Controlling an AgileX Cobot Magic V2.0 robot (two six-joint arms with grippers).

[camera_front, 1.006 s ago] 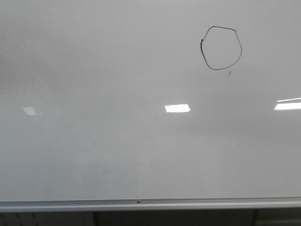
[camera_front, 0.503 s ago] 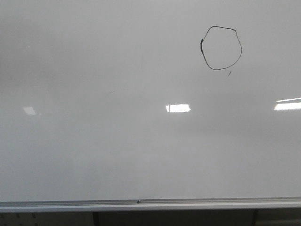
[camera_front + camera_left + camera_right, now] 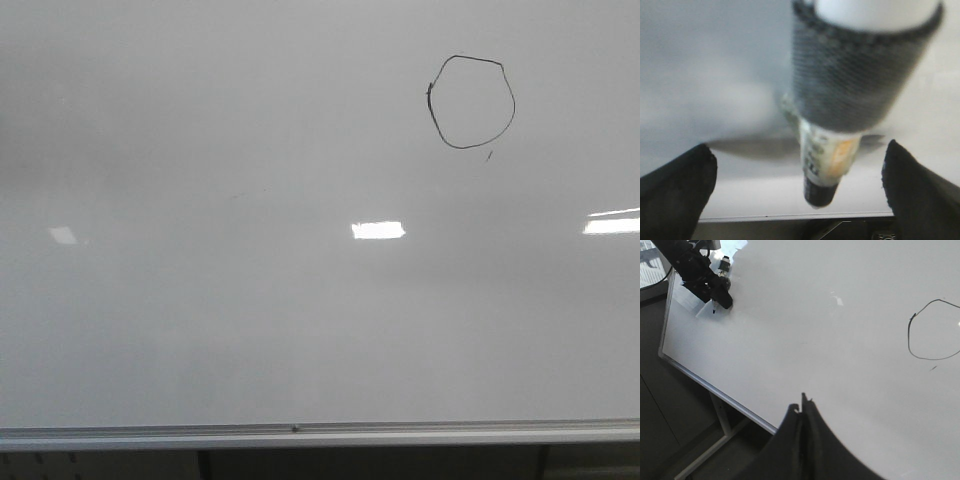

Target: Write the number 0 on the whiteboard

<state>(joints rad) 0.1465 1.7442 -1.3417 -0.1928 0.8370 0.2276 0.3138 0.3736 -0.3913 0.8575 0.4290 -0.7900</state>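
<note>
Left gripper (image 3: 799, 185) is sitting with its two black fingers (image 3: 675, 195) spread wide apart, nothing pinched between the tips. A marker (image 3: 827, 160) is running down the middle of the gap, touching neither finger: white barrel, wide grey mesh sleeve on the upper part, printed label lower down, black tip pointing at the whiteboard (image 3: 705, 75). Can't tell from this view whether the tip is touching the surface; its shadow is lying on the board just beside it.

From the right wrist camera, the left arm (image 3: 700, 275) is hanging over the far-left corner of the board, marker tip (image 3: 714, 310) angled down at the surface, well apart from the drawing.

Right gripper (image 3: 802, 425) is showing its fingers pressed together with no visible gap and nothing between them. It's sitting past the near edge of the board, pointing across the surface.

The number 0 (image 3: 471, 102) is sitting on the whiteboard (image 3: 250, 320) in the upper right: thin black closed loop, slightly angular. Short dark tick mark (image 3: 488, 154) just below its lower right, not touching it.

Edges: silver rail (image 3: 300, 434) is running along the near edge of the board in the front view. In the right wrist view the left edge and corner are showing, with a support leg (image 3: 715, 445) under the near side.

Neither arm is showing in the front view. The board left of and below the loop is carrying only bright light reflections (image 3: 378, 230).
</note>
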